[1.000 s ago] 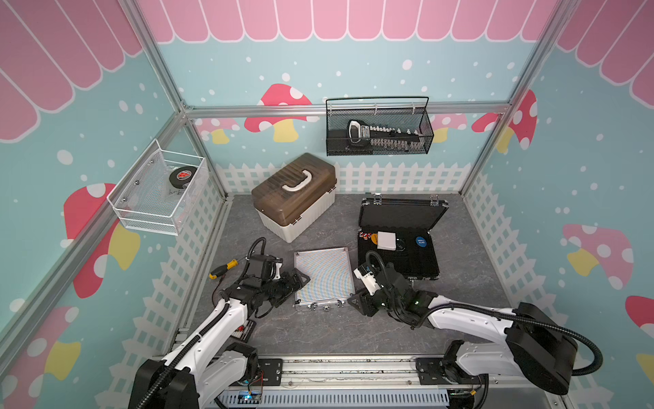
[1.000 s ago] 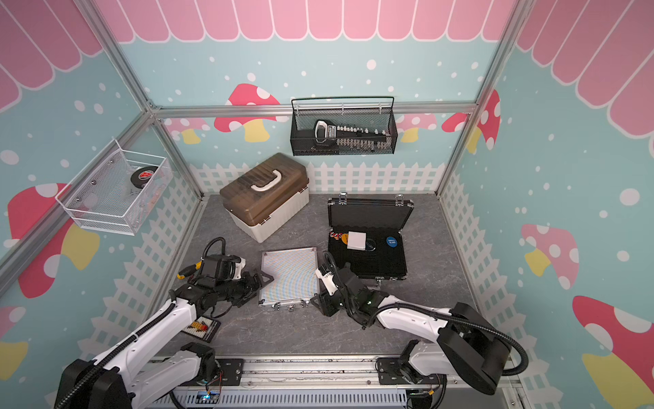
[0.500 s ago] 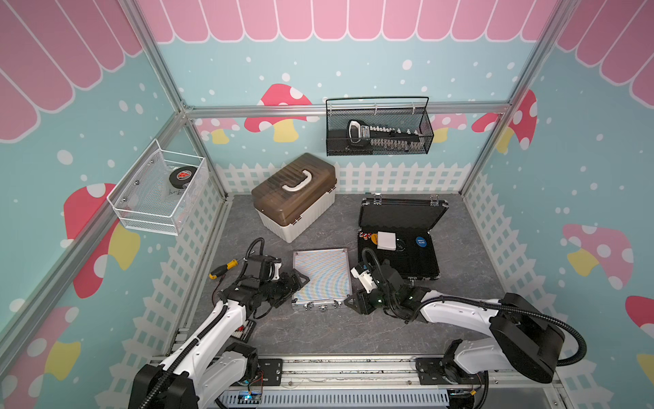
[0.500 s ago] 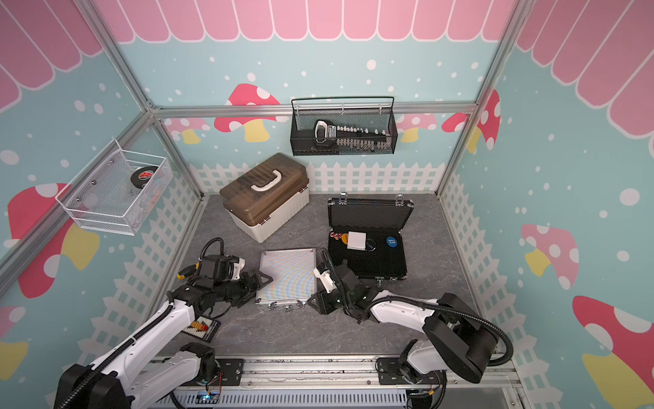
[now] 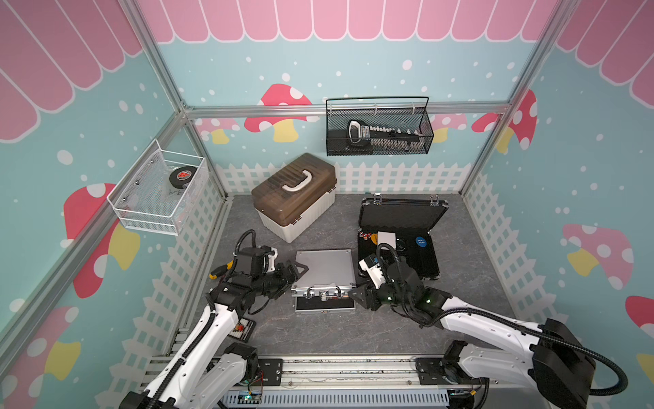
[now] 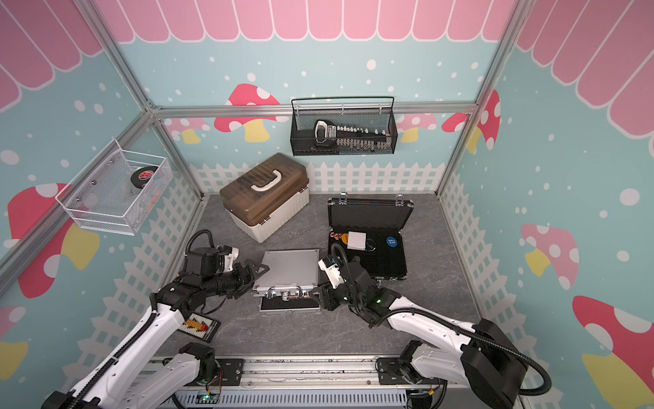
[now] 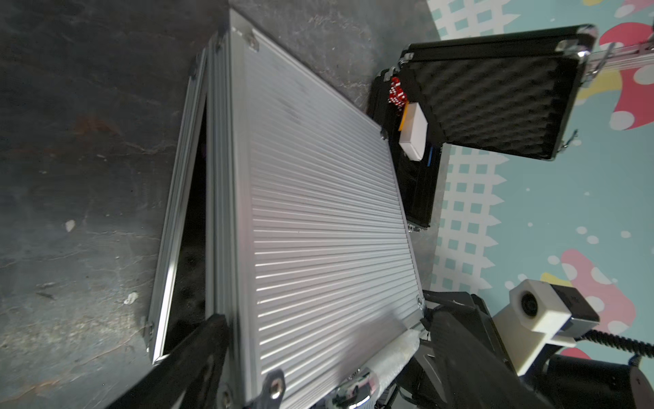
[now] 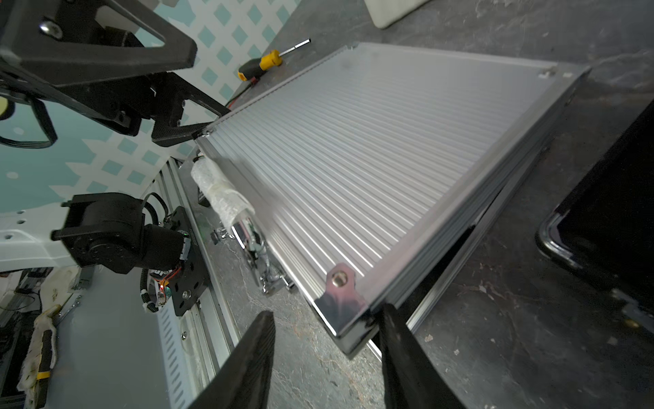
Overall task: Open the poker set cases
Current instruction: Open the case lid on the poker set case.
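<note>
Between the open jaws of left gripper [image 5: 295,275] and right gripper [image 5: 354,292], each straddling a front corner: silver case [image 5: 323,265], lid part-raised.

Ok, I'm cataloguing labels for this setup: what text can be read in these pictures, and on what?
"SMALL BLIND": on the blue disc in the open black case.
Label on the saw in the wire basket: too small to read.
Red logo on the puck: blurred.

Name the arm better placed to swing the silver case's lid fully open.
Right, probably. The silver case's lid is ajar, and its front corner sits between the right gripper's open fingers; the left gripper seems to meet the opposite corner with one fingertip.
</note>
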Controlling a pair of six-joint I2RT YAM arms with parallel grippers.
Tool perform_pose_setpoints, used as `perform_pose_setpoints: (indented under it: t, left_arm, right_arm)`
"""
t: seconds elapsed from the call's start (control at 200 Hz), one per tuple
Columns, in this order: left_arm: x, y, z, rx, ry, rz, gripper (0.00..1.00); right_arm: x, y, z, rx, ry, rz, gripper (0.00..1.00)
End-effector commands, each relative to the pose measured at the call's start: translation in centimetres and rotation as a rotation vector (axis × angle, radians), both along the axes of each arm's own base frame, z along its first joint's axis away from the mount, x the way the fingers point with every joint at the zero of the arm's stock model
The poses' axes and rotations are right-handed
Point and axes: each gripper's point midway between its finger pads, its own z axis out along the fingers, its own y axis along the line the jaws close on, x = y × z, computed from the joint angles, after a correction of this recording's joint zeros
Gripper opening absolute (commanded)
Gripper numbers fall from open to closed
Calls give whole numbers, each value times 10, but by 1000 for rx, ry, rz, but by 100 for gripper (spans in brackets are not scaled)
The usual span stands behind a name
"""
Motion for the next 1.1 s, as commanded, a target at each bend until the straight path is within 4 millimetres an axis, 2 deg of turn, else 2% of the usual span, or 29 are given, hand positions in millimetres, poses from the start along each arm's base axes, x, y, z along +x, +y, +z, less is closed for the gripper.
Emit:
perform_pose_setpoints:
  t: [0.0, 0.335, 0.535, 0.775, 1.095]
  left_arm:
    - [-8, -22, 40, -137, -21, -82, 89]
    - [21, -22, 87, -165, -117, -25, 89]
    - [45, -27, 107, -212, -148, 3, 89]
    - [77, -23, 109, -226, -128, 90, 90]
    - [116, -16, 111, -256, -137, 171, 92]
  right_arm:
    - [-5, 17, 59, 142, -140, 84, 46]
    - [11, 15, 93, 216, -169, 37, 46]
    - [39, 7, 104, 240, -141, -39, 45]
    - [71, 4, 112, 303, -52, -131, 45]
    - [116, -7, 104, 293, 52, -264, 45]
